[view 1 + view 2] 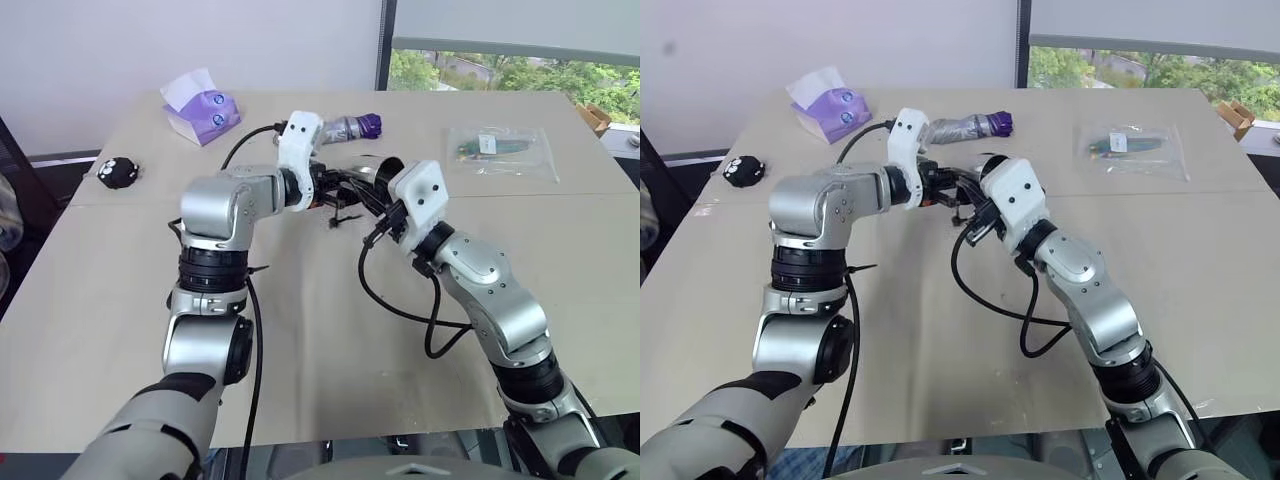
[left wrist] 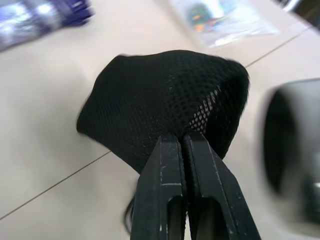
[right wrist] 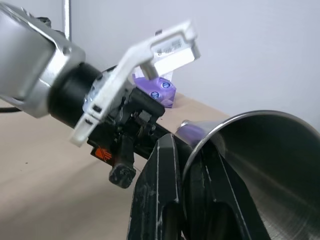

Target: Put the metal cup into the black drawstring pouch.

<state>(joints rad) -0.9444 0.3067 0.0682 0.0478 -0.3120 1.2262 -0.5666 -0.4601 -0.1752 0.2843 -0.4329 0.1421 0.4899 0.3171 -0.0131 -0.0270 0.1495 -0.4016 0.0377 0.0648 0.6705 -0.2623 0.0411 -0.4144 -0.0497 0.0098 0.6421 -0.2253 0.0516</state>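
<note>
Your two arms are raised and bent inward, meeting above the middle of the tabletop (image 1: 120, 330). Your left tool (image 2: 182, 142) reaches toward the right with its fingers pressed together on a fold of the black drawstring pouch (image 2: 165, 100), which hangs above the tabletop as a rounded lump of mesh fabric. Your right tool (image 3: 192, 160) angles up and to the left, clamped on the rim of the metal cup (image 3: 265, 165); the cup is shiny steel, its open mouth facing the wrist camera, just beside the pouch.
</note>
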